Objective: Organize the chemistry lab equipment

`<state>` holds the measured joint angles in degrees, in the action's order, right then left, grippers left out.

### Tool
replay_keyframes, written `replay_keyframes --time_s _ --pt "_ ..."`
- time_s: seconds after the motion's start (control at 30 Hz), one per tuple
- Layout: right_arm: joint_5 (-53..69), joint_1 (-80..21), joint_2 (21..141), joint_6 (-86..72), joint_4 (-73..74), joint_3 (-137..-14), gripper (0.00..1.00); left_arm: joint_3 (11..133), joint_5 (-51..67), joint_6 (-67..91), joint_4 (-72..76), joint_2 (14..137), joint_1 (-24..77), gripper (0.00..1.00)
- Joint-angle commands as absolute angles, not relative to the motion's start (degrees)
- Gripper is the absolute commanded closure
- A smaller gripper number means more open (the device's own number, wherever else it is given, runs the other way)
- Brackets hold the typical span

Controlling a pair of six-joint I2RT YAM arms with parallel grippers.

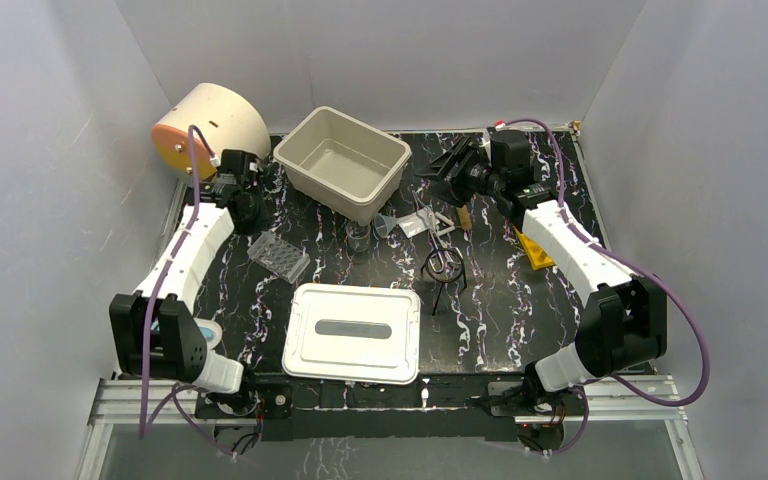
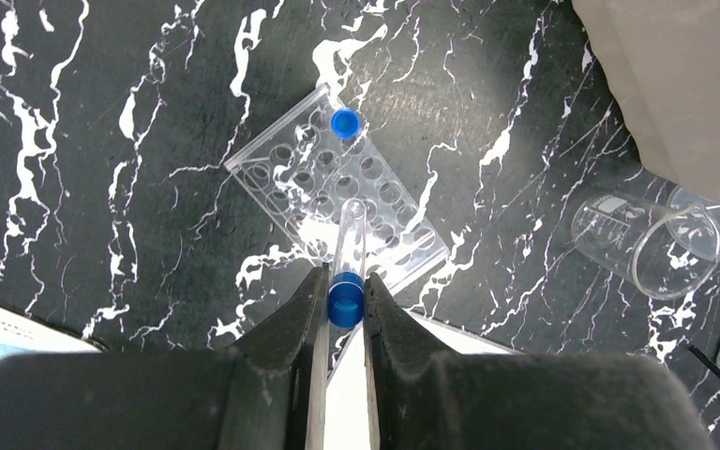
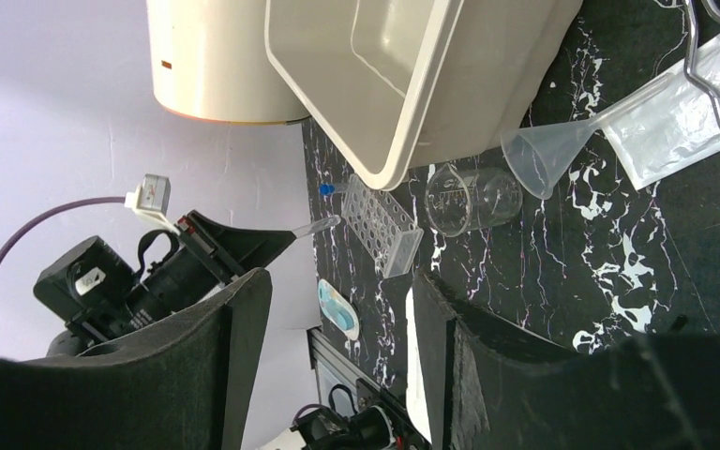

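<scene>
1. Closest to the lens, the left gripper (image 2: 345, 302) was clamped on the blue cap of a blue-capped vial (image 2: 351, 234), with the glass body sticking out ahead of the fingertips.
2. That vial's long axis ran almost straight on from the fingers, leaning a little to the right, and pointed at the clear rack (image 2: 281, 173) on the table just beyond.
3. From the left wrist view the tube's closed end overlapped the rack's near rows. I judged the coming move depended on tipping the tube upright over a free well.
4. A second vial (image 2: 344, 123) already stood in the rack's far corner, and the other wells I could see looked empty.
5. My left arm was plainly the nearer one. The right gripper (image 3: 337, 291) sat well apart over the back middle of the table, jaws spread wide with nothing between them.
6. The beaker (image 2: 633, 246) stood upright to the right of the rack, beside the tan bin (image 2: 684, 84), clear of the vial's path.
7. I could not tell how high the tube's tip hung above the rack, nor which well it lined up with, because clear plastic over the marbled top blurred the well edges.
8. From above, the left wrist hid its own fingertips and the vial.
</scene>
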<state>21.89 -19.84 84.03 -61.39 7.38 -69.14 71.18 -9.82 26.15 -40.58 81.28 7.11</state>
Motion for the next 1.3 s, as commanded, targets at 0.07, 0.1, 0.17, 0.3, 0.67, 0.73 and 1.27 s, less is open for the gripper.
replay_keyframes --time_s 0.07,0.1,0.17,0.3,0.67,0.73,1.27 --pt "20.51 -19.31 82.17 -59.96 7.9 -72.44 0.35 76.4 -14.83 25.74 -40.03 85.14 9.19 1.0" --pt "20.22 -19.2 82.03 -59.99 8.01 -72.28 0.35 76.33 -15.77 26.04 -39.97 85.35 9.75 1.0" --pt "20.08 -19.0 81.87 -59.94 7.95 -71.93 0.35 76.21 -17.92 26.47 -39.94 86.14 11.09 1.0" --pt "20.25 -18.84 82.6 -60.11 7.71 -72.19 0.36 77.03 -21.17 26.46 -39.95 89.16 13.12 1.0" --pt "20.87 -18.82 83.98 -60.82 7.08 -72.5 0.36 79.0 -24.02 26.16 -41.3 93.77 13.27 1.0" --pt "20.83 -18.82 84.09 -60.91 6.99 -72.51 0.36 79.11 -23.76 26.04 -41.2 94.01 13.25 1.0" --pt "20.83 -18.76 84.72 -61.0 7.12 -72.69 0.36 78.49 -21.42 27.25 -40.23 95.98 13.18 1.0"
